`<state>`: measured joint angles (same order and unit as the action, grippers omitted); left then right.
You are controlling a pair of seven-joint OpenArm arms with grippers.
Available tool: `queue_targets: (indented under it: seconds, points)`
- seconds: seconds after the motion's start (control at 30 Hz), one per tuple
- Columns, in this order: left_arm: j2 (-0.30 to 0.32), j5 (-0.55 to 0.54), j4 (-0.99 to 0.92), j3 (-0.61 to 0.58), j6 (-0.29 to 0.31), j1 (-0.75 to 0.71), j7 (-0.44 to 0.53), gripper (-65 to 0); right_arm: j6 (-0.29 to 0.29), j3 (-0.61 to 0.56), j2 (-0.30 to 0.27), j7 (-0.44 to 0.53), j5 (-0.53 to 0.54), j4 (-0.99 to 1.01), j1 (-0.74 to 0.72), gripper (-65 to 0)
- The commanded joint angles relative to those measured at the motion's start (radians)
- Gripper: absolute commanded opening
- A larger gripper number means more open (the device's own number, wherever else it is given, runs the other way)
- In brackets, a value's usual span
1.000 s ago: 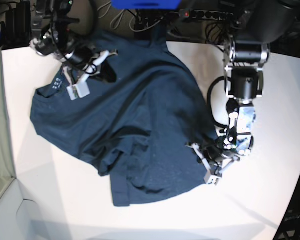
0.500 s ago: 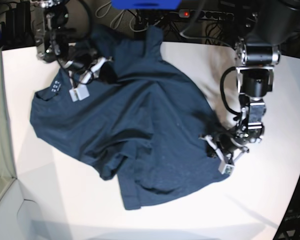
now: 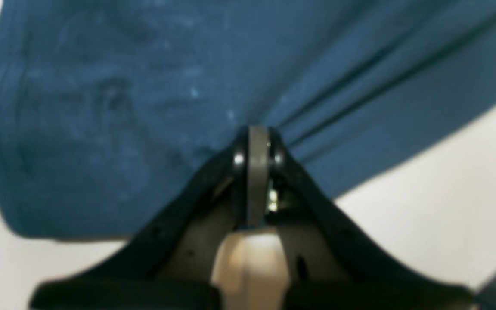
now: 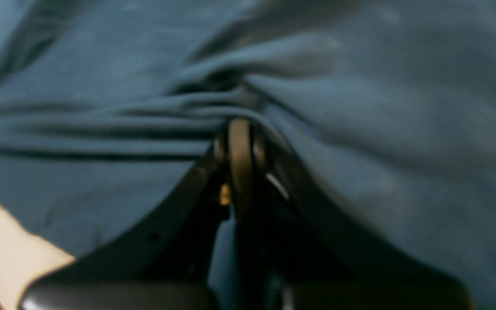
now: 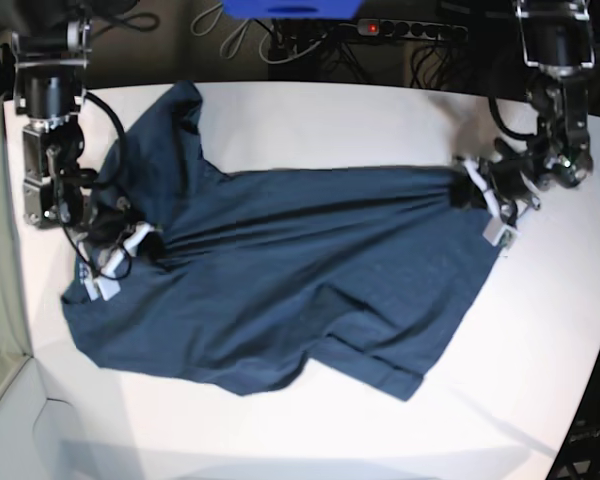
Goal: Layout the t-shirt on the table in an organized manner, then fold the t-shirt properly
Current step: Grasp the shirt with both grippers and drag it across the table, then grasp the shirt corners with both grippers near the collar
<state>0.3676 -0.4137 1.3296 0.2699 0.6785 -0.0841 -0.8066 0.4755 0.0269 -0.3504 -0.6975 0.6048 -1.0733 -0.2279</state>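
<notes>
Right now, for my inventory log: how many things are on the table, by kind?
T-shirt: 1
Total on the table: 1

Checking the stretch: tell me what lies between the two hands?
Only the t-shirt, pulled taut from the left hand to the right hand; the base view shows it.

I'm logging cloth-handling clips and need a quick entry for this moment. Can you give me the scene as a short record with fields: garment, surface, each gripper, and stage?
garment: t-shirt, dark navy, stretched taut between the two arms, creases running along the pull
surface: table, white
left gripper: fingers shut on the t-shirt
right gripper: fingers shut on the t-shirt
stage: laying out; no fold made yet
</notes>
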Motion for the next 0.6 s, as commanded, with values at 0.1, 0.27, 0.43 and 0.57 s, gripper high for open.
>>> queue_targets:
  seconds: [0.1, 0.27, 0.43, 0.57]
  points:
    - [-0.008, 0.082, 0.175, 0.150, -0.012, -0.078, -0.093, -64.7, -0.024, 0.015, -0.039, -0.026, -0.015, -0.094, -0.051, -65.0]
    - [-0.054, 0.091, 0.337, 0.289, -0.013, -0.119, -0.095, -64.5, -0.024, 0.018, -0.059, -0.113, -0.015, -0.336, 0.015, -63.8]
    - [-0.069, 0.089, 0.365, 0.315, -0.016, -0.122, -0.095, -57.2, -0.027, 0.020, -0.039, -0.138, -0.015, -0.568, 0.167, -52.2]
    - [-0.081, 0.089, 0.379, 0.317, -0.018, -0.128, -0.095, -37.9, -0.027, 0.020, -0.011, -0.141, -0.015, -0.721, 0.310, -44.7]
